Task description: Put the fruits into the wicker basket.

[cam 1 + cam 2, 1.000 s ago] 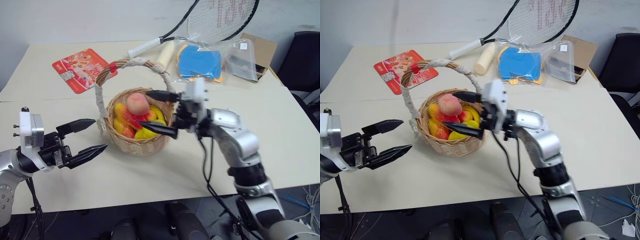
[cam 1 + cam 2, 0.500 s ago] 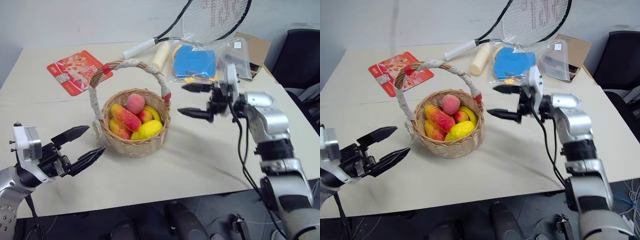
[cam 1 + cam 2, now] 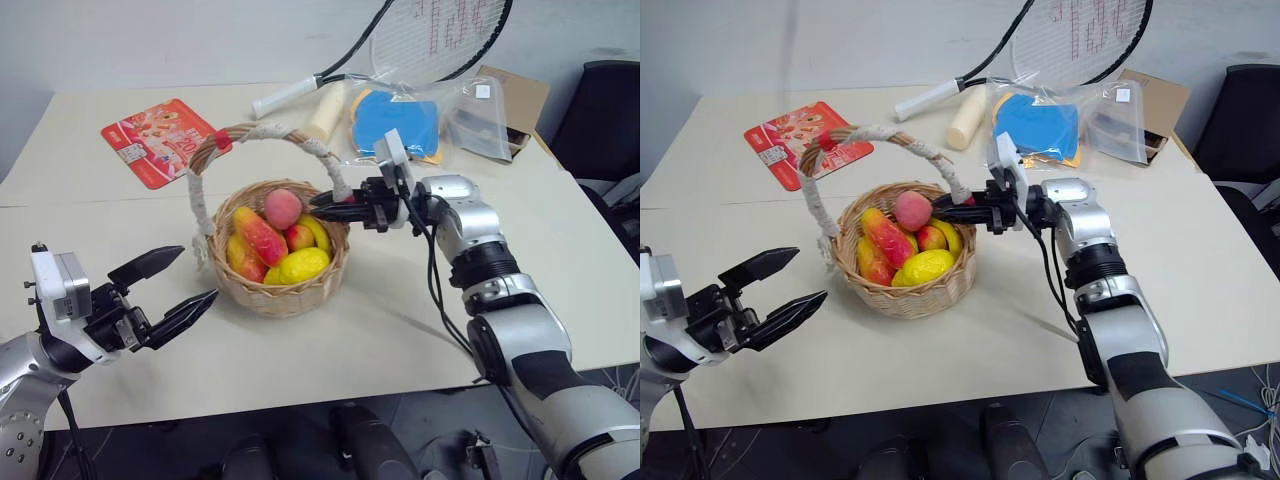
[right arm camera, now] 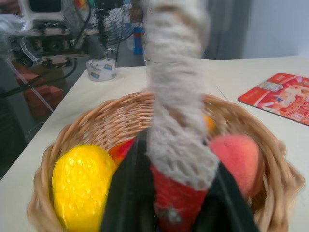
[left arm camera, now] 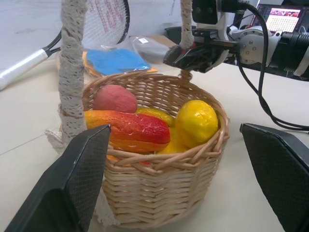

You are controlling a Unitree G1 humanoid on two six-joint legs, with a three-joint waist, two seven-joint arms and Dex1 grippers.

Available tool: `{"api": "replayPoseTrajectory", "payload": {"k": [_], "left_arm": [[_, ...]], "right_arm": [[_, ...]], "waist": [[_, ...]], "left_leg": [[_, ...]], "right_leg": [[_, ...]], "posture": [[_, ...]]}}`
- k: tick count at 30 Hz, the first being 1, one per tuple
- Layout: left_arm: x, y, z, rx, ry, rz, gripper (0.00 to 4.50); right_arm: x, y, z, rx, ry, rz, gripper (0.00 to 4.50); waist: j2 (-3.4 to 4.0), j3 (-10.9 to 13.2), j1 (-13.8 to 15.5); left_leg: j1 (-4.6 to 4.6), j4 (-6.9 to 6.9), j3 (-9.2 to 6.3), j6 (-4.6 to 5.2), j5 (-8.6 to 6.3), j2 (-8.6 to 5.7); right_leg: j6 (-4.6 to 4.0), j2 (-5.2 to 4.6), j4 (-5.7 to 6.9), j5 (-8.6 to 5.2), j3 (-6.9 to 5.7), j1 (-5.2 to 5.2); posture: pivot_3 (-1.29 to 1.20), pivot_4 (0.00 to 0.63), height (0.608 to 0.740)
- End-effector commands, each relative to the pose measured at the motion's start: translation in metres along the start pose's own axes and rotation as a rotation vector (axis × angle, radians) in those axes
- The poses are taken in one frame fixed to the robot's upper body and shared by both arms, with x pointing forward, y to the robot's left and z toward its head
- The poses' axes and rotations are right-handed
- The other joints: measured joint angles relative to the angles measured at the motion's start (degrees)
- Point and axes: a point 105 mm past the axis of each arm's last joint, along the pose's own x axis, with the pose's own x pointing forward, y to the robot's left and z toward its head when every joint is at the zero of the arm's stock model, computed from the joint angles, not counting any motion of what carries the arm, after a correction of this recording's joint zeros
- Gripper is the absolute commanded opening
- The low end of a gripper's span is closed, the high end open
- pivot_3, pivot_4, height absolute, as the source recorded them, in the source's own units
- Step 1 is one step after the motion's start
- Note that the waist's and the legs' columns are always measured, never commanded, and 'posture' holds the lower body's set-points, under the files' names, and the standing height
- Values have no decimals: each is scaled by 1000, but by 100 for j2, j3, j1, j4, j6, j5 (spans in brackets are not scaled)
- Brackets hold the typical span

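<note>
right claw (image 3: 330,205) pinching wicker basket (image 3: 285,290) handle, fruits (image 3: 278,240) inside

The basket handle (image 4: 176,121) hides the peach (image 4: 236,162) partly.

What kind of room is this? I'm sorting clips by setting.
Probably a lab or office workspace, not a home: a plain cream table carrying a mixed set of props, such as a basket of toy fruit and a racket, with a monitor and cabling behind.
</note>
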Motion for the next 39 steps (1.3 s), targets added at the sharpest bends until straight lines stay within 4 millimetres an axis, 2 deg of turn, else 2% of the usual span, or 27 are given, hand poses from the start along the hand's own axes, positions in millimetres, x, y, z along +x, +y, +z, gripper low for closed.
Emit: {"api": "replayPoseTrajectory", "payload": {"k": [1, 6, 8, 12, 14, 16, 21, 25, 27, 31, 35, 38, 39], "left_arm": [[8, -7, 8, 29, -28, -73, 4500], [26, -6, 8, -1, -46, -196, 4500], [36, -5, 7, -5, -56, -239, 4500], [56, -6, 8, -16, -83, -338, 4500], [69, -7, 15, -19, -117, -391, 4500], [76, -8, 19, -12, -127, -420, 4500], [96, -12, 24, 1, -152, -494, 4500], [103, -13, 16, 28, -125, -529, 4500], [104, -13, 12, 49, -103, -539, 4500], [99, -8, 6, 44, -73, -530, 4500], [82, 1, -11, 48, 10, -494, 4500], [66, 15, -23, 69, 85, -395, 4500], [60, 20, -26, 79, 107, -345, 4500]], "right_arm": [[-33, 12, 26, -86, -25, -53, 171], [-91, 29, 58, -101, -89, -364, 171], [-113, 37, 62, -98, -93, -497, 171], [-162, 53, 49, -156, 29, -765, 171], [-190, 55, 50, -199, 10, -942, 171], [-203, 57, 48, -210, 3, -1020, 171], [-239, 60, 23, -220, 37, -1193, 171], [-253, 62, 1, -160, 15, -1260, 171], [-255, 64, -1, -156, 17, -1267, 926], [-258, 72, 7, -202, 38, -1275, 2159], [-262, 94, 0, -189, 145, -1258, 3452], [-276, 115, 0, -218, 261, -1261, 4480], [-277, 120, 1, -225, 307, -1244, 4480]], "waist": [[0, 0, 18], [3, 2, 101], [4, 2, 114], [4, 2, 156], [3, 2, 153], [6, 4, 131], [9, 3, 133], [9, 3, 141], [10, 3, 141], [10, 3, 155], [12, 2, 167], [12, 2, 175], [12, 2, 175]], "left_leg": [[-6, 0, -3, 1, -1, -2], [-8, 4, -1, 3, -3, -6], [-6, 5, -1, 0, -2, -22], [0, -4, -1, -4, -1, -26], [0, -4, -1, -4, -1, -26], [-2, -2, 7, 1, 1, -34], [11, -5, 13, 3, 1, -40], [11, -5, 14, 4, 2, -41], [11, -3, 15, 5, 3, -42], [10, -3, 12, 6, 3, -40], [11, -7, 11, 6, 3, -39], [10, -7, 12, 7, 3, -40], [10, -7, 11, 8, 2, -40]], "right_leg": [[0, -3, -4, 0, -1, 0], [6, -2, -7, 3, 4, -1], [7, 6, -5, 4, 6, 0], [8, 12, -7, 4, 11, 4], [11, 14, -18, 5, 12, 10], [26, 12, -21, 14, 23, 9], [37, 16, -22, 21, 41, 13], [37, 17, -23, 21, 42, 13], [37, 16, -21, 21, 44, 13], [38, 16, -22, 21, 42, 14], [38, 14, -25, 21, 42, 14], [38, 12, -29, 21, 43, 15], [39, 12, -33, 22, 42, 18]], "posture": [[0, 150, 740], [0, 150, 740], [0, 150, 740], [0, 150, 740], [0, 150, 740], [0, 150, 740], [0, 150, 740], [0, 150, 740], [0, 150, 740], [0, 150, 740], [0, 150, 740], [0, 150, 740], [0, 150, 740]]}}
